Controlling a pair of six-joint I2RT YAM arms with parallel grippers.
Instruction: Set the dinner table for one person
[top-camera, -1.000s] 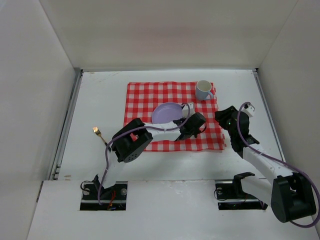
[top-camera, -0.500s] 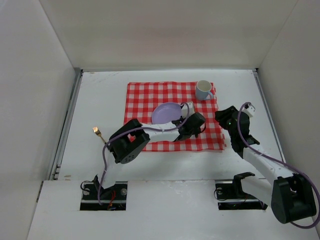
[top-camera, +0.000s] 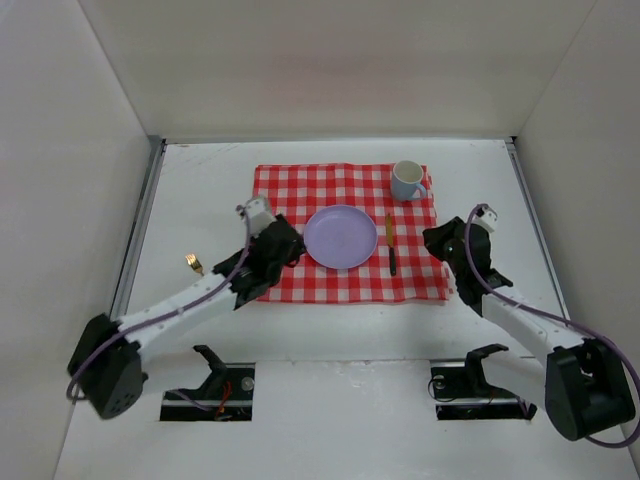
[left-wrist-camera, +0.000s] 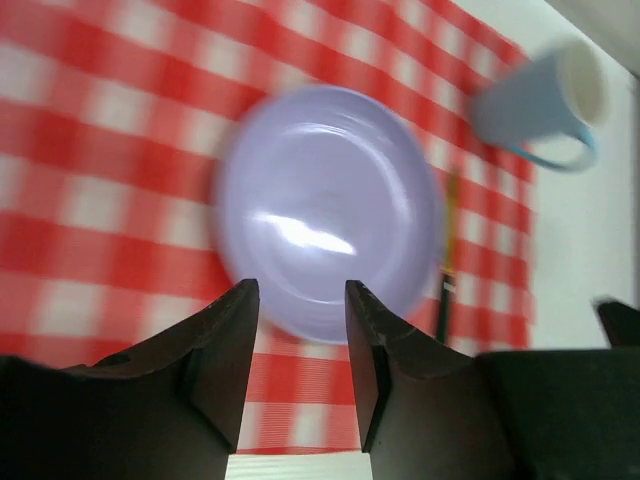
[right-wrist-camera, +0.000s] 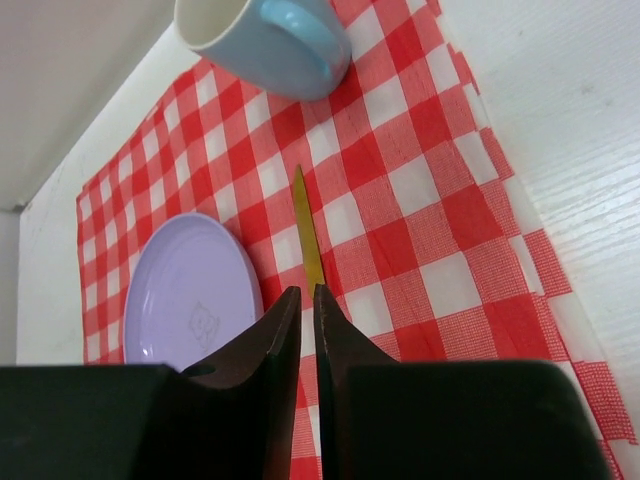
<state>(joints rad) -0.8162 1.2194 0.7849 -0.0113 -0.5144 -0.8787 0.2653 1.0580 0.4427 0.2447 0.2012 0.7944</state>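
On the white dinner table (top-camera: 200, 190) lies a red-and-white checked cloth (top-camera: 290, 190). A lavender plate (top-camera: 340, 237) sits at its middle. A knife (top-camera: 390, 245) with a gold blade and black handle lies just right of the plate. A light blue mug (top-camera: 407, 180) stands at the cloth's far right corner. My left gripper (top-camera: 290, 250) is open and empty at the plate's left edge; the left wrist view (left-wrist-camera: 300, 300) shows the plate (left-wrist-camera: 325, 215) beyond it. My right gripper (top-camera: 432, 238) is shut and empty over the cloth's right edge, and the right wrist view (right-wrist-camera: 301, 292) shows it pointing at the knife blade (right-wrist-camera: 305, 235).
A gold fork (top-camera: 194, 264) lies on the bare table left of the cloth, near the left arm. Metal rails (top-camera: 138, 230) run along the table's sides, and white walls stand on three sides.
My left arm has swung from the plate's right side to its left side. The knife now shows lying on the cloth where that gripper was. The right gripper shifted slightly.
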